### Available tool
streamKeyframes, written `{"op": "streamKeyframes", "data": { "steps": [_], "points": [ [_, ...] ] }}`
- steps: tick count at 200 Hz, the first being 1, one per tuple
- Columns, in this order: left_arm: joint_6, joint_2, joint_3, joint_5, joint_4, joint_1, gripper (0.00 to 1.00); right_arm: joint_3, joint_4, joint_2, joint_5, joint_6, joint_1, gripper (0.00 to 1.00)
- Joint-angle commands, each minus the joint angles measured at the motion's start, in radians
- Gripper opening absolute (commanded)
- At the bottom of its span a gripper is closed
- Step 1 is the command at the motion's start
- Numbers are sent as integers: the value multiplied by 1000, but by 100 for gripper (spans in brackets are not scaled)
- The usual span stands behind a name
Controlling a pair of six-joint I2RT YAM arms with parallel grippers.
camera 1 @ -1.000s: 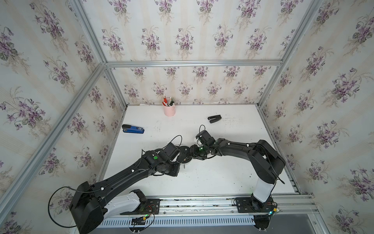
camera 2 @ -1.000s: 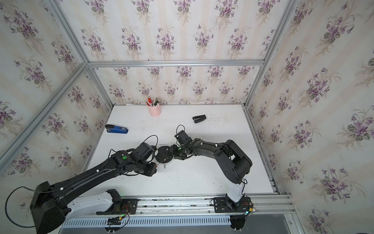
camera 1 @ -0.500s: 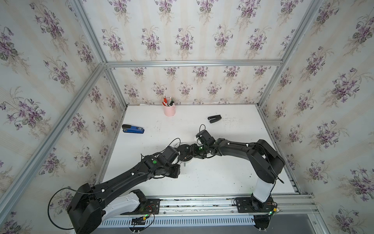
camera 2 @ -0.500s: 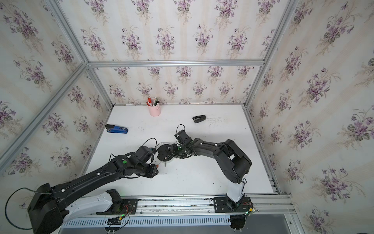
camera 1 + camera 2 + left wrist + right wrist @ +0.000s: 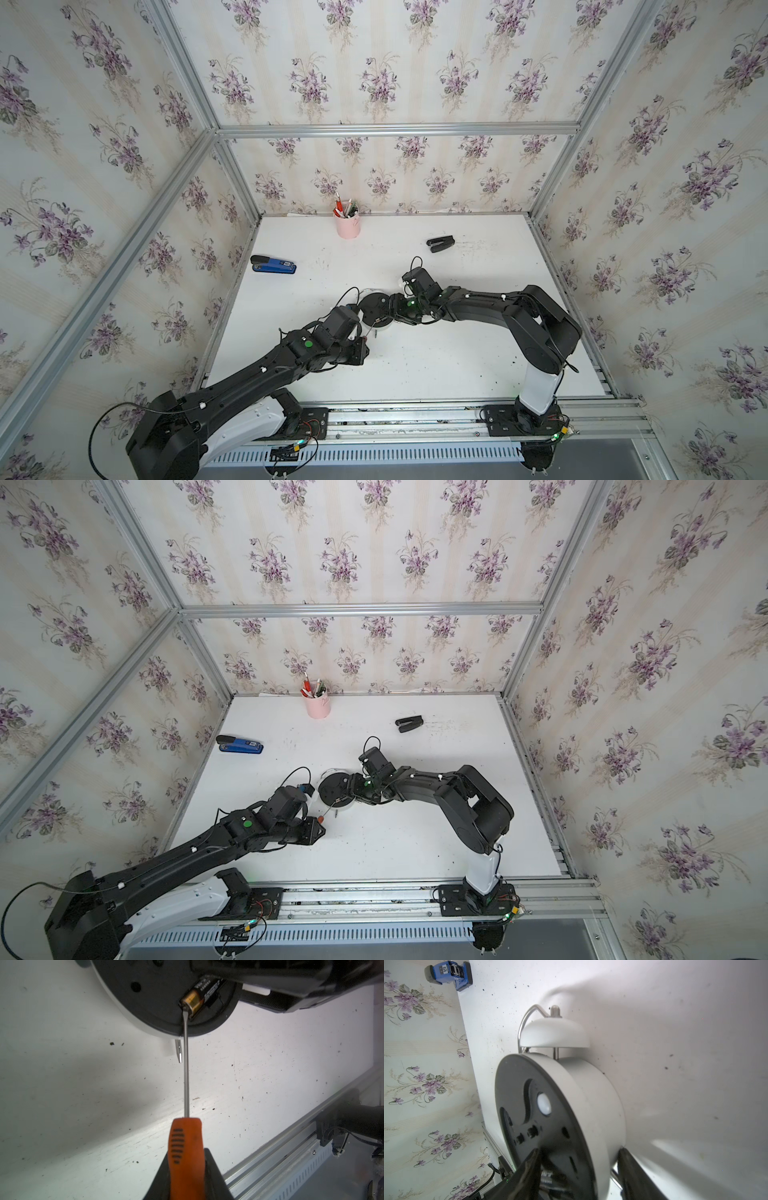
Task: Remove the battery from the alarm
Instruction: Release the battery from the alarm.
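Battery (image 5: 199,996), black with gold end, sits in the round white twin-bell alarm clock (image 5: 591,1095) clamped in the right claw (image 5: 579,1151); left claw (image 5: 186,1159) grips an orange-handled screwdriver (image 5: 186,1138), tip touching the battery ahead

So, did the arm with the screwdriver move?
Yes: the left arm has turned its gripper and dipped it a little, hardly shifting it across the table.

Middle crowded, front open
The alarm (image 5: 376,308), the right gripper (image 5: 395,308) clasping it and the screwdriver (image 5: 186,1074) shaft at its back block the middle; bare table (image 5: 436,365) lies free toward the near rail
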Motion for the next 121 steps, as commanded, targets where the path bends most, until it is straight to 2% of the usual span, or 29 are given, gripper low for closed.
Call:
{"op": "streamKeyframes", "data": {
  "steps": [1, 121],
  "points": [
    [13, 2, 4, 23, 156, 4, 0, -3, -105, 25, -45, 14, 12, 59],
    [9, -43, 11, 51, 252, 6, 0, 9, -118, 62, -51, 22, 29, 60]
  ]
}}
